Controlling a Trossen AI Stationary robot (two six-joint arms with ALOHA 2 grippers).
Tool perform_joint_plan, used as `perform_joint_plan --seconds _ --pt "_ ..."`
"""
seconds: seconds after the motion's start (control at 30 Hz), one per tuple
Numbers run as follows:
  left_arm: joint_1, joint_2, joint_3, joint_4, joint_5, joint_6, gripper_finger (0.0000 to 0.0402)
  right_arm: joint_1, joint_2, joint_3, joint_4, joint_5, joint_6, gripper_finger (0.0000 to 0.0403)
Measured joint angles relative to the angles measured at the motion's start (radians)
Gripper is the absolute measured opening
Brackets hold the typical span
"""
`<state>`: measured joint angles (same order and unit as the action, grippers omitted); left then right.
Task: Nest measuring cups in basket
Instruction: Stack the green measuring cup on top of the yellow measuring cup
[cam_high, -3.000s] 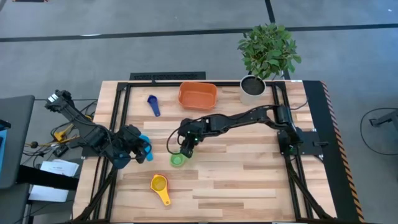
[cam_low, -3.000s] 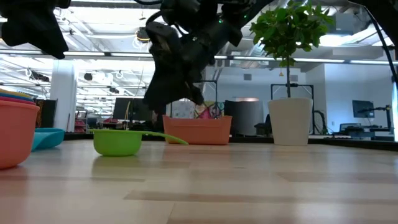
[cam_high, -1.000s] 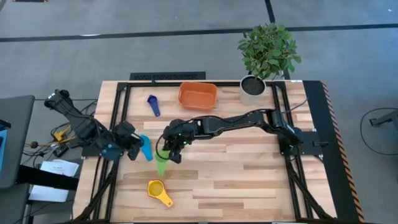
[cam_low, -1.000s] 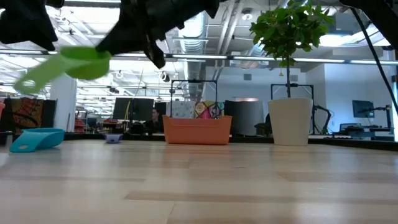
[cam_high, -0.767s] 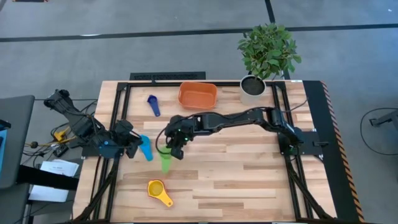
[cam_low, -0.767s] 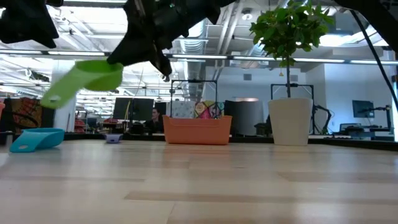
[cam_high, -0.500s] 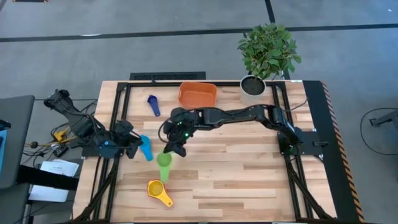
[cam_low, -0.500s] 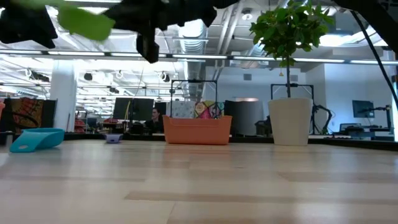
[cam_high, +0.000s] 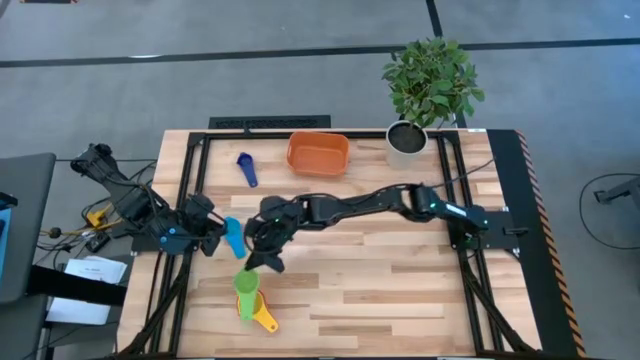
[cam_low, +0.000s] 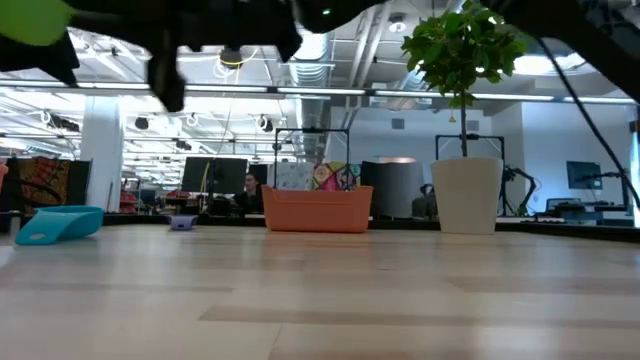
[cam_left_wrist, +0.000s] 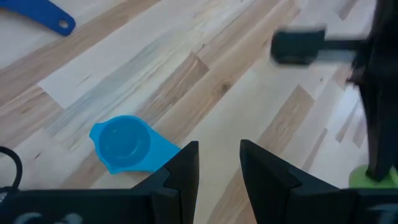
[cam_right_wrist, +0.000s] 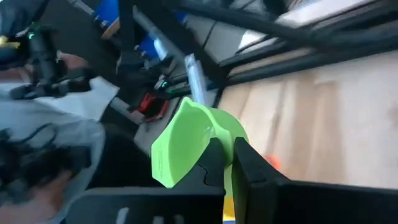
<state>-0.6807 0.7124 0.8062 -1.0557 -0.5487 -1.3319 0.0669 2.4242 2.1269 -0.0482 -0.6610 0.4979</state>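
— Where was the green cup (cam_high: 246, 283)?

— Clamped in the right gripper (cam_high: 256, 267), fingers pinched together on its rim, held up over the yellow cup (cam_high: 254, 308) at the near left of the table (cam_high: 400, 290). (From the right wrist camera the green bowl (cam_right_wrist: 189, 142) sat tilted, mouth sideways.)

— And the left gripper (cam_high: 214, 236)?

— Raised at the left edge, fingers (cam_left_wrist: 186, 168) standing apart with nothing between them. The light blue cup (cam_high: 233, 238) lay on the wood just beside it, not gripped.

— The basket (cam_high: 318, 154)?

— At the far edge, left of the white plant pot (cam_high: 406, 141). No cup sat inside it. A dark blue cup (cam_high: 246, 168) lay on the table to its left.
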Motion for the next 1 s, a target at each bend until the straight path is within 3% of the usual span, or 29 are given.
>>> perform_joint_plan --seconds 0.2,0.5,0.83,1.0 --pt "0.000 0.000 0.000 -0.001 0.023 -0.034 0.0105 0.007 0.153 0.226 -0.068 -0.108 0.051 0.0010" --pt "0.000 0.001 0.000 -0.001 0.047 -0.046 0.0105 0.019 0.183 0.215 -0.151 -0.146 0.003 0.0014" --pt "0.000 0.001 0.000 -0.011 0.043 -0.043 0.0105 0.042 0.211 0.213 -0.155 -0.096 -0.032 0.0023" --pt "0.000 0.001 0.000 -0.011 0.040 -0.052 0.0105 0.045 0.216 0.213 -0.173 -0.094 -0.029 0.0053"
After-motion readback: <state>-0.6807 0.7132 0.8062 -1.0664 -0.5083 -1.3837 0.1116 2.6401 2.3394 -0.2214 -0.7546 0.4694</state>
